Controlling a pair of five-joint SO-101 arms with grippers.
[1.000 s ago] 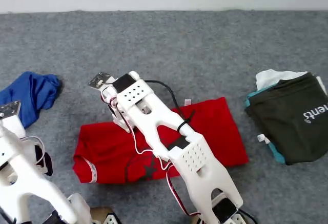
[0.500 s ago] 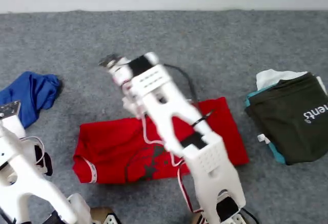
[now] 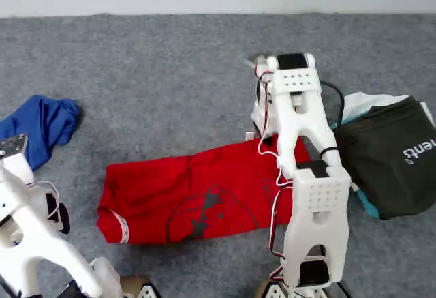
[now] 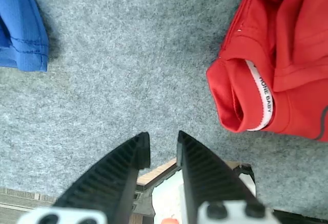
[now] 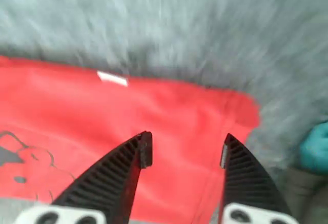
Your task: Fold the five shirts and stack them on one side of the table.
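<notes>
High view: red shirt (image 3: pixel 197 199) lies flat mid-table, nearer the front edge, long axis running left-right along that edge. Blue shirt (image 3: pixel 41 124) sits crumpled at the left edge of the table (image 3: pixel 170 59). The folded stack (image 3: pixel 392 151) is at the right edge, dark shirt on top, just beside the red shirt's right end. Right arm (image 3: pixel 300 121) reaches out over that right end; left arm (image 3: pixel 27 236) sits at the front-left corner.

Left wrist view: left gripper (image 4: pixel 161 144) has its fingers parted by a narrow gap, nothing in them, hanging over bare table. Red shirt's collar end (image 4: pixel 259 96) is near to one side and the blue shirt (image 4: pixel 20 24) to the other, neither touched.

Right wrist view: right gripper (image 5: pixel 184 149) is spread wide and empty, above the red shirt (image 5: pixel 128 116) close to its far right corner (teal edge of the stack (image 5: pixel 312 147) just beyond).

Judgement: the red shirt looks part-folded, with a crosswise fold left. The right gripper is the nearer tool for the right end, and the shirt's length runs away from it toward the left arm, so that end would be carried leftward along the long axis.
</notes>
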